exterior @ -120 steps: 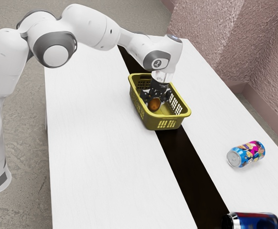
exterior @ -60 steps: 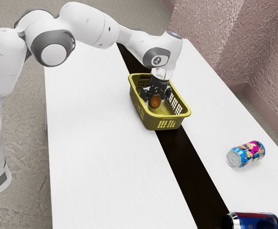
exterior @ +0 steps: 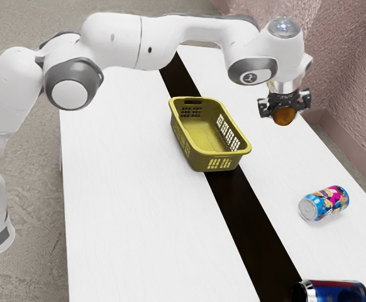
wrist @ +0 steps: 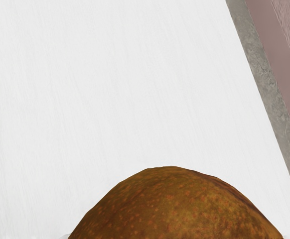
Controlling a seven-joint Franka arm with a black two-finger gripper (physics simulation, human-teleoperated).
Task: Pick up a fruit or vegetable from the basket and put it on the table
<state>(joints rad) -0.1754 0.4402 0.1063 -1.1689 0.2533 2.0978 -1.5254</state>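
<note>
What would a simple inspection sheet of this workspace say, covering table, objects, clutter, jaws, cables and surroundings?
Surface: white table with a dark stripe
Job's things: brown-orange fruit held up, outside the yellow-green basket; nothing seen inside the basket
Clutter: colourful can on its side; blue can, partly out of view
Grippers: jaws closed on the fruit
Cables: nothing seen
Surroundings: pinkish wall, grey floor

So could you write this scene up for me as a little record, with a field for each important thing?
tool: black, shut on the fruit
fruit: rounded, orange-brown, held above the table; kind uncertain
basket: yellow-green, on the table, across its dark stripe
colorful can: lying on its side
dark blue can: at the exterior view's lower edge, partly cut off
task status: fruit out of the basket, not yet set down
</note>
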